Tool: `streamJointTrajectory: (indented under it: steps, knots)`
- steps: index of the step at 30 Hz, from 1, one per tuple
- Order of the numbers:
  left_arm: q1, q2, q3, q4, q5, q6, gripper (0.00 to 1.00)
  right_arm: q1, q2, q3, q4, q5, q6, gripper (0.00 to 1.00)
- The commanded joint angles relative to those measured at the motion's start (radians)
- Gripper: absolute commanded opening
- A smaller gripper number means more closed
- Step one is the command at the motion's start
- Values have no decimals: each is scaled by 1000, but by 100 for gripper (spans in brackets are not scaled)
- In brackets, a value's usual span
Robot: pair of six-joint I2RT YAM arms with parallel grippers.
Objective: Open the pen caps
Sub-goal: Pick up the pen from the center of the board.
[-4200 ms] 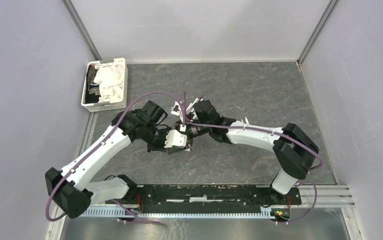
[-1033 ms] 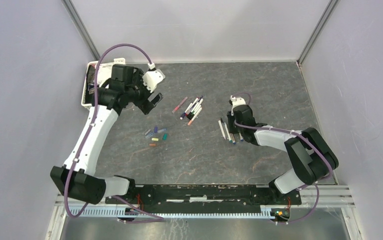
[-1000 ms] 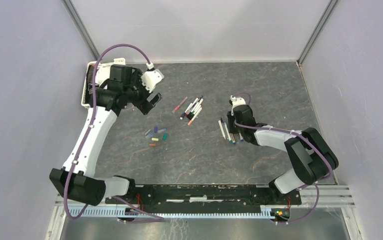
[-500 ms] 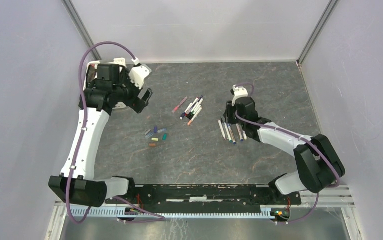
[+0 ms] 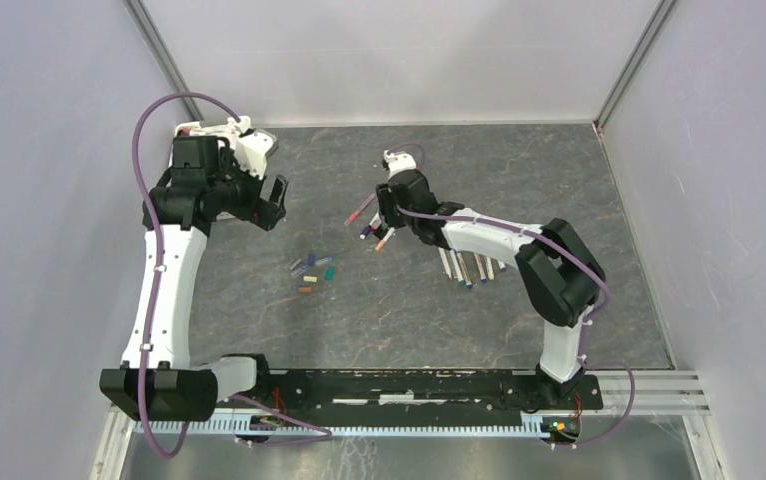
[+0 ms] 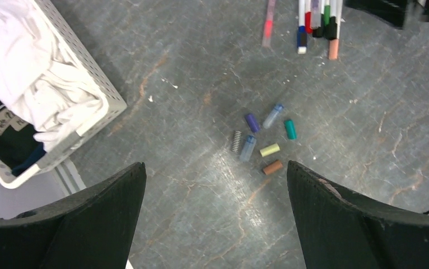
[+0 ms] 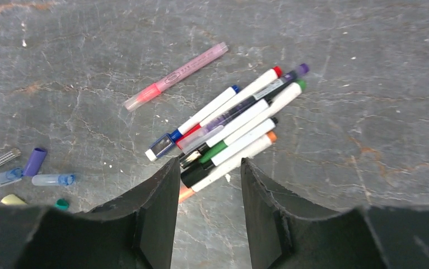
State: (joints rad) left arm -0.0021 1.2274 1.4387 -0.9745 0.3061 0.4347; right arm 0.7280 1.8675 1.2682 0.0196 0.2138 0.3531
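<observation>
Several loose pen caps (image 5: 311, 272) in purple, blue, green, yellow and brown lie left of centre on the table; they also show as a cluster of caps (image 6: 262, 143) and as caps (image 7: 33, 168). A pile of capped white pens (image 5: 387, 212) lies behind them, and my right gripper (image 5: 384, 222) hovers over its near end. This gripper (image 7: 209, 162) is open and holds nothing, with the pens' (image 7: 229, 123) black and green cap ends just past its fingertips. My left gripper (image 5: 271, 200) is raised at the back left. It (image 6: 216, 164) is wide open and empty.
A row of uncapped pens (image 5: 467, 268) lies right of centre. A single pink pen (image 7: 176, 75) lies apart from the pile. A white basket (image 6: 89, 67) with cloths stands at the back left, under my left arm. A small metal spring (image 6: 236, 141) lies beside the caps.
My right gripper has swung left from the row of uncapped pens to the capped pile, and its jaws have widened. My left arm has drawn back towards the basket, still open.
</observation>
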Motion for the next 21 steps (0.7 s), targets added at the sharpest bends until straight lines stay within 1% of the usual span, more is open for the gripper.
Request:
streamJointTrajectory:
  steps: [1,6,10,21]
  knots:
    - [1,-73,-49,-24,50,-24,100,24,66,76,-73,132,51,49]
    - [1,-98,-63,-47,44,10,100,43,146,128,-113,183,60,49]
    - [1,-106,-74,-52,52,13,100,48,181,128,-125,195,75,48]
    - [1,-105,-83,-62,50,27,100,50,177,77,-108,187,80,47]
